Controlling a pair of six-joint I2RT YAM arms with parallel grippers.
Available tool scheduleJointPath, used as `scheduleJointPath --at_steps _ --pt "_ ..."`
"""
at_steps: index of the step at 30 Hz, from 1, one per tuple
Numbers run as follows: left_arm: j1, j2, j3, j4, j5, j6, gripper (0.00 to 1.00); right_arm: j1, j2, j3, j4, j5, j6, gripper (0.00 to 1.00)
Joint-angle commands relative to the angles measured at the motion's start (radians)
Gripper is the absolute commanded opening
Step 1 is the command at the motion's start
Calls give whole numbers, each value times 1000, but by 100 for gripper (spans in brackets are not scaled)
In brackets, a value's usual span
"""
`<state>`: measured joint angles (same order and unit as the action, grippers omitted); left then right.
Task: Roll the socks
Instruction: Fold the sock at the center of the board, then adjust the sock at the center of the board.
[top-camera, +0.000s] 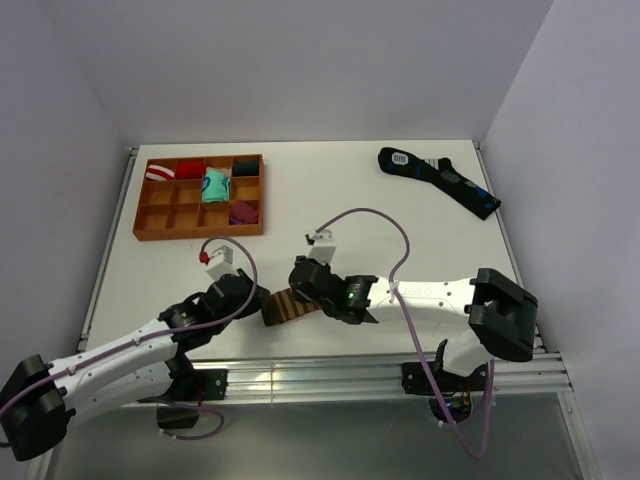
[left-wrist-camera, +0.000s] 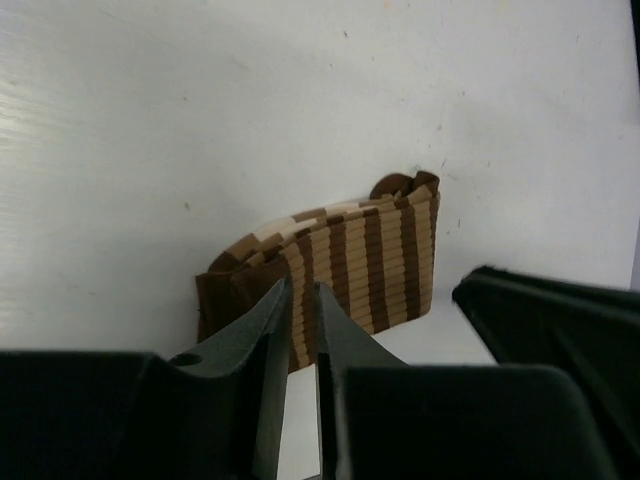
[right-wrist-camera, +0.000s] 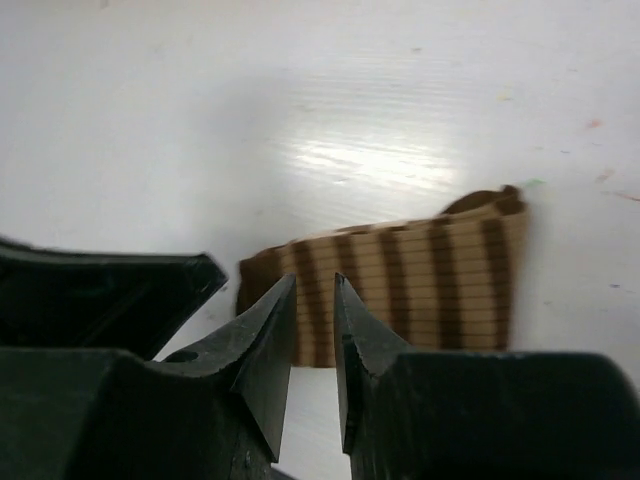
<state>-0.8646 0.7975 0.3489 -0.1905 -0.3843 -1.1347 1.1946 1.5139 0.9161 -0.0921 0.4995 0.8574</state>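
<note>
The socks (top-camera: 289, 306) lie folded into a short flat bundle near the table's front edge, tan with dark brown stripes. In the left wrist view the socks (left-wrist-camera: 370, 265) have a dark brown end at the left. My left gripper (top-camera: 264, 301) sits at their left end. Its jaws (left-wrist-camera: 305, 292) stand a narrow gap apart just in front of the fabric, with nothing between them. My right gripper (top-camera: 304, 293) is at the bundle's right side. It (right-wrist-camera: 315, 285) is slightly open in front of the socks (right-wrist-camera: 440, 285) and is not closed on them.
A wooden compartment tray (top-camera: 199, 234) at the back left holds small sock bundles, among them red (top-camera: 190, 168), teal (top-camera: 215, 186) and purple (top-camera: 243, 212). A black sock with blue marks (top-camera: 440, 180) lies at the back right. Each wrist view shows the other gripper's dark body close by.
</note>
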Motion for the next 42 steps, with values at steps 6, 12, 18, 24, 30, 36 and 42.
scheduleJointPath --at_steps 6,12,18,24,30,36,42 --pt "-79 183 53 252 123 47 17 -75 23 -102 26 4 25 24" --pt "-102 339 75 296 102 27 17 -98 81 -118 52 -9 40 20" --pt "-99 442 85 249 50 -19 14 -98 103 -181 87 -26 83 18" --pt "-34 499 75 269 82 -5 13 -98 117 -246 141 -44 121 15" --pt "18 520 70 264 102 24 13 -98 114 -298 178 -44 141 15" --pt "65 482 59 270 136 85 14 -95 31 -359 209 -49 141 15" --pt "62 473 99 261 151 122 17 -76 -40 -323 181 -61 98 15"
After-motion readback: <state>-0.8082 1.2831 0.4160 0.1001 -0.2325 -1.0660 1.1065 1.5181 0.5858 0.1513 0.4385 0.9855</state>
